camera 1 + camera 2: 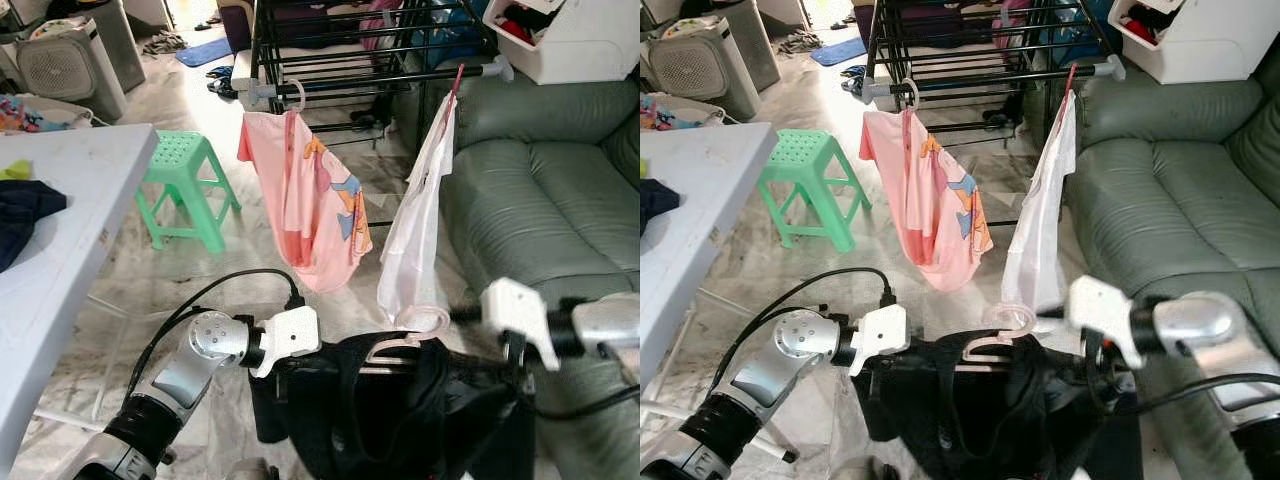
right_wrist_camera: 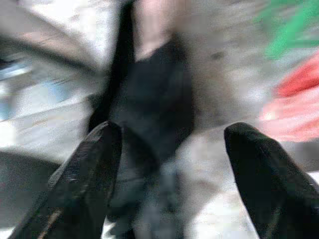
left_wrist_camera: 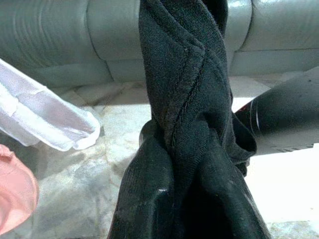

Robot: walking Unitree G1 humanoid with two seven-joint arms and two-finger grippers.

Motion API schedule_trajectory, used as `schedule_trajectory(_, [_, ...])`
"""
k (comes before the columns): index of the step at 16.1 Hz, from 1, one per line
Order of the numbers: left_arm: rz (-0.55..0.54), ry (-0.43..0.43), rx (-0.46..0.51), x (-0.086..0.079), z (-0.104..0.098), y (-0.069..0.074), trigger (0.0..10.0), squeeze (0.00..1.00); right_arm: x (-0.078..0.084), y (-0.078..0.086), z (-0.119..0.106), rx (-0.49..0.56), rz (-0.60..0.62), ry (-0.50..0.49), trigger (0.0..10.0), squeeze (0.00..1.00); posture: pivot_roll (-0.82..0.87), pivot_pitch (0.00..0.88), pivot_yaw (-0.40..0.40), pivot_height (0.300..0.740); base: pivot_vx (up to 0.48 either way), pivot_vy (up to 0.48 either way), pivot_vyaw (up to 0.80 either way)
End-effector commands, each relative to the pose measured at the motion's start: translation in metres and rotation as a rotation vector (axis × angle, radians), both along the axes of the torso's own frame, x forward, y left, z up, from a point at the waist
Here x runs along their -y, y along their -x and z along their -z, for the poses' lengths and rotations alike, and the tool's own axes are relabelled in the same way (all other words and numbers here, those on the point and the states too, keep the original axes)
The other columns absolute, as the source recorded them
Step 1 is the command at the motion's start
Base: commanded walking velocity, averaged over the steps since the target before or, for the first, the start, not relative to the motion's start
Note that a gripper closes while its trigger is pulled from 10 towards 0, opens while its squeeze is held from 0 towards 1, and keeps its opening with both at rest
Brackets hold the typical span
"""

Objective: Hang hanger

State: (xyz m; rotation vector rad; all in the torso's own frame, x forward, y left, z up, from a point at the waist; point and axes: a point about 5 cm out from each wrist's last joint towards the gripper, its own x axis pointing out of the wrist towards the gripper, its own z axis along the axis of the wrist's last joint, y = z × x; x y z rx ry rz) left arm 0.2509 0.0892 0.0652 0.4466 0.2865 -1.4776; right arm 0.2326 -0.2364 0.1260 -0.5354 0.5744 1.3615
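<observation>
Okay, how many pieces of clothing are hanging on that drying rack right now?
2: a pink garment hangs at the left end of the drying rack front bar, a white garment at the right end. More may hang hidden behind.

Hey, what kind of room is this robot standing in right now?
Most likely a home living room used for drying laundry: a grey-green sofa, a black drying rack with a pink garment hung from it, and a green plastic stool on the floor.
</observation>
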Motion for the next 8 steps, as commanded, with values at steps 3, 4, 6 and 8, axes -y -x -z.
schedule_trajectory(3, [0.013,0.038,0.056,0.004,-0.016,-0.007,10.0,0.0,0.01,0.005,0.0,-0.098,-0.062,0.055,10.0,0.0,-0.07,0.0,0.025,0.74,0.0,0.0,0.0])
schedule_trajectory(4, [0.018,0.033,0.057,0.003,-0.015,-0.006,10.0,0.0,0.012,0.004,0.0,-0.1,-0.057,0.061,10.0,0.0,-0.07,0.0,0.025,0.74,0.0,0.0,0.0])
schedule_trajectory(6, [0.025,0.038,0.05,0.005,-0.015,-0.006,10.0,0.0,0.021,-0.005,0.0,-0.07,-0.03,0.112,8.0,0.0,-0.08,0.0,0.022,0.74,0.0,0.0,0.0])
schedule_trajectory(8, [0.034,0.041,0.045,0.007,-0.015,-0.006,10.0,0.0,0.032,-0.003,0.007,-0.089,-0.033,0.174,0.0,0.0,-0.08,0.0,0.018,0.74,0.0,0.0,0.0])
